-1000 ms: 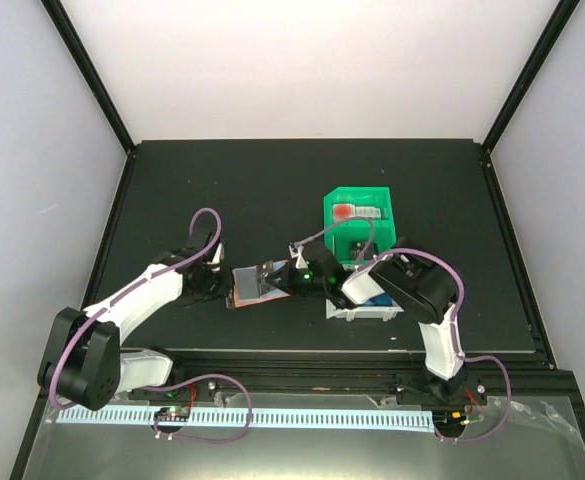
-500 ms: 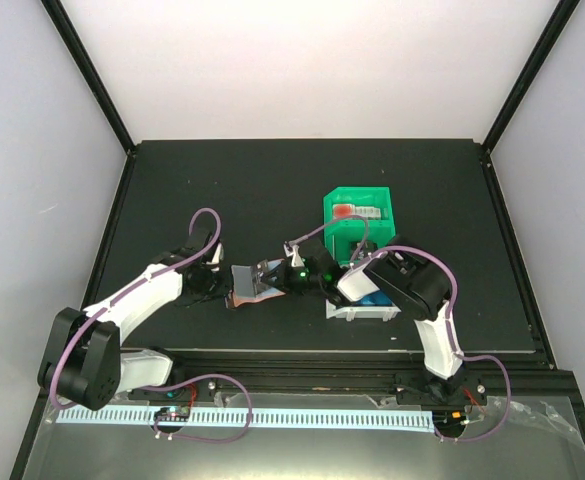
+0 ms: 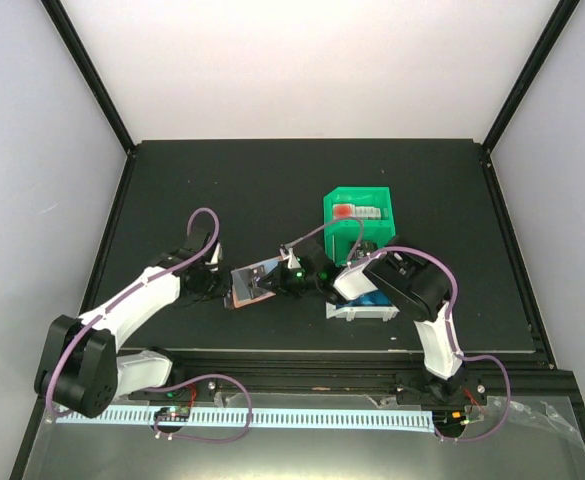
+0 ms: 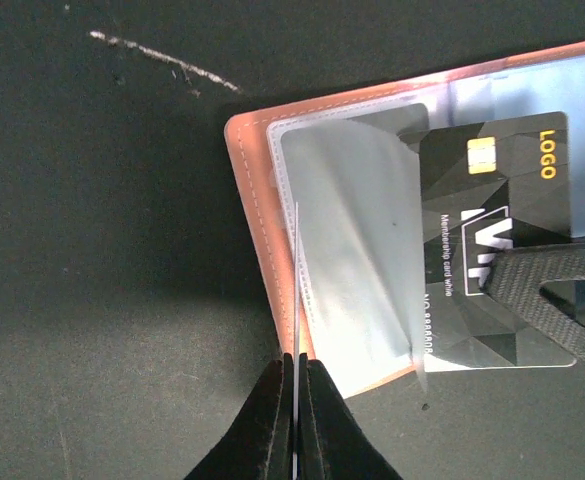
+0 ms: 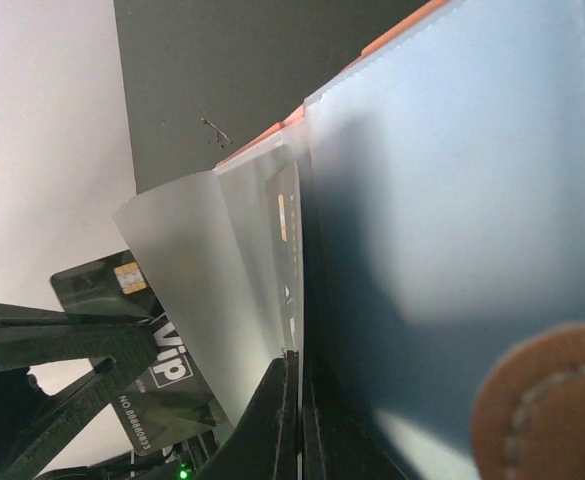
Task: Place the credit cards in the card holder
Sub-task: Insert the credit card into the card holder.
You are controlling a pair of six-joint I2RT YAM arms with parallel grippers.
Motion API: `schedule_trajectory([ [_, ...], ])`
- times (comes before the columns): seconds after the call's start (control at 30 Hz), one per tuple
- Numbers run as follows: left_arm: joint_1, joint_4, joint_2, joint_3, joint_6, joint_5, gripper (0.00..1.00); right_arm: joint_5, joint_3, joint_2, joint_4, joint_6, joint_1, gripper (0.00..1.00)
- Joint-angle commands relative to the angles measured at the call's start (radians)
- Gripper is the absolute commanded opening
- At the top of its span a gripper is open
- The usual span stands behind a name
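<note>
My left fingers [image 4: 287, 385] pinch a black VIP card edge-on over the salmon card holder [image 4: 255, 230], open on the bench [image 4: 102, 250]; my right fingers [image 5: 288, 385] grip the holder's clear pocket flap.

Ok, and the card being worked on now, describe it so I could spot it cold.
On the black table, left of the green bin, lies the open salmon-pink card holder. Over its pale inside, by a curled clear flap, my left fingers hold the card: black, with gold chip, white VIP.
</note>
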Motion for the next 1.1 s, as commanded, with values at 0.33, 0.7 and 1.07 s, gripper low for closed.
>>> schedule_trajectory([
  [0.33,-0.001,-0.010,0.011,-0.001,0.006,-0.002,0.02,0.079,0.042,-0.007,-0.148,-0.198,0.014,0.07],
  [0.7,-0.001,-0.010,0.033,0.002,0.008,-0.002,0.01,0.097,0.078,0.027,-0.140,-0.241,0.014,0.09],
  [1.07,-0.001,0.002,0.042,-0.003,0.015,0.022,0.02,-0.019,0.064,0.068,-0.032,-0.156,0.039,0.07],
])
